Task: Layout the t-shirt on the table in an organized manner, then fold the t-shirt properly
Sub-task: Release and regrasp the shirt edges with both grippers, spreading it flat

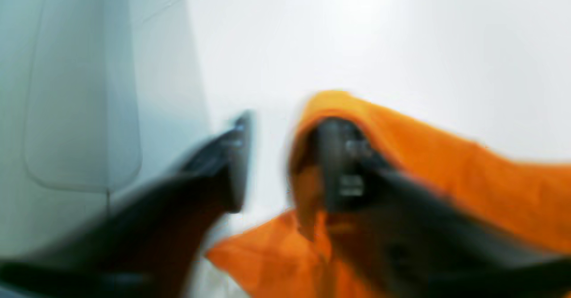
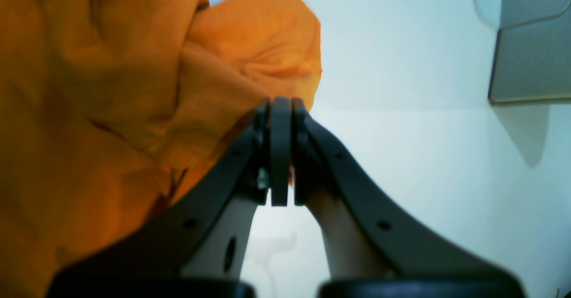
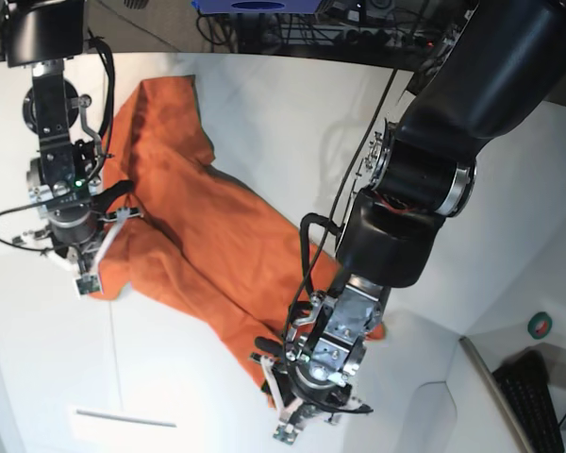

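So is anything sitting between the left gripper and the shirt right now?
No. The left gripper stands open with the t-shirt draped over one finger, so cloth is already against it. Nothing else shows there, only bare table. The left wrist view is blurred, so small things could be missed.

This looks like a robotics lab or test cell. A large smooth white bench (image 3: 264,104) with a thin seam and curved cut-outs fills the base view, and two heavy black robot arms (image 3: 424,179) work over it with exposed wiring. Beyond the far edge lie tangled cables (image 3: 377,24) on a dark floor, and a roll of green tape (image 3: 541,325) and a black keyboard (image 3: 528,401) sit at one corner.
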`<state>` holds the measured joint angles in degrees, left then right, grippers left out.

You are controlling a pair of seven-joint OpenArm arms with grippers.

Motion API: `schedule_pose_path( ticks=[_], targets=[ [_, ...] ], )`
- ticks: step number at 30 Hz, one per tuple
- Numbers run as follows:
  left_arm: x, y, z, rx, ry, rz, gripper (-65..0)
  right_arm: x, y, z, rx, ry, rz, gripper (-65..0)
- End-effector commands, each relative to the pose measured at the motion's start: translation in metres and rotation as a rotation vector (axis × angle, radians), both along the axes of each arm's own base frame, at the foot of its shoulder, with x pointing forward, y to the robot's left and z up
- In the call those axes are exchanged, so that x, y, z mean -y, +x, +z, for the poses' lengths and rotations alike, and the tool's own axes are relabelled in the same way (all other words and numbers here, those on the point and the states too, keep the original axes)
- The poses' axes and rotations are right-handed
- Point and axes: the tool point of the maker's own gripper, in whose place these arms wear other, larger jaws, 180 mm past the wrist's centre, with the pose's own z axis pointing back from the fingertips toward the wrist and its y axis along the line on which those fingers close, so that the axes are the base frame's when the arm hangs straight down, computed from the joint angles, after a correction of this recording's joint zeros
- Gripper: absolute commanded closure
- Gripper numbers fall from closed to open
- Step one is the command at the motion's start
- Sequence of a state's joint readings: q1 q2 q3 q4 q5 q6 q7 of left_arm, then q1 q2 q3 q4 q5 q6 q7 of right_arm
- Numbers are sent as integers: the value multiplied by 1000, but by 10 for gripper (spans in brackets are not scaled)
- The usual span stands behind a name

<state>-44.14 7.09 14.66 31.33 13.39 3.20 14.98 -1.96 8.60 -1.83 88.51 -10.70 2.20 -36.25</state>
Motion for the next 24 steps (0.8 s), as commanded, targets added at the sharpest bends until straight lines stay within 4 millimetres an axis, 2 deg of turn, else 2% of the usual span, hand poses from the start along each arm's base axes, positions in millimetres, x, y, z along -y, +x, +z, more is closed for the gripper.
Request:
schedule_pose_path(
  ticks=[1,4,7,8,9,11,13,14,17,19,20,23,24],
  targets=[
    [3,19,36,96,-8,7,-372,-2,10,13,53,3,-1,0],
    [8,21,38,112,-55,11,-533,4,2,11,48,8,-25,0],
    [7,20,36,100,-126,35,-620,6,-11,13,55,31,-58,0],
    [0,18,30,84,-148,55,-629,12,-16,17,66,40,-88,-47],
    [-10,17,26,74,-164,78,-630,16,-21,20,77,49,-117,-120],
    [-26,6,4,27,-218,128,-625,21,-30,27,103,75,-170,-258],
    [-45,-2,-4,32,-269,167,-625,25,-40,31,116,86,-203,-357],
    [-52,-8,-6,45,-284,171,-625,23,-44,33,119,89,-204,-378],
    [-60,-38,-17,71,-293,156,-617,20,-59,30,102,89,-198,-344],
    [-59,-52,-24,74,-259,133,-551,12,-62,26,83,94,-169,-284],
    [-60,-56,-32,62,-223,124,-479,4,-62,23,69,99,-130,-228],
    [-64,-62,-50,24,-146,113,-197,-12,-65,7,5,116,-44,0],
    [-60,-62,-54,14,-142,110,-105,-20,-65,1,-13,134,-26,0]
  ],
)
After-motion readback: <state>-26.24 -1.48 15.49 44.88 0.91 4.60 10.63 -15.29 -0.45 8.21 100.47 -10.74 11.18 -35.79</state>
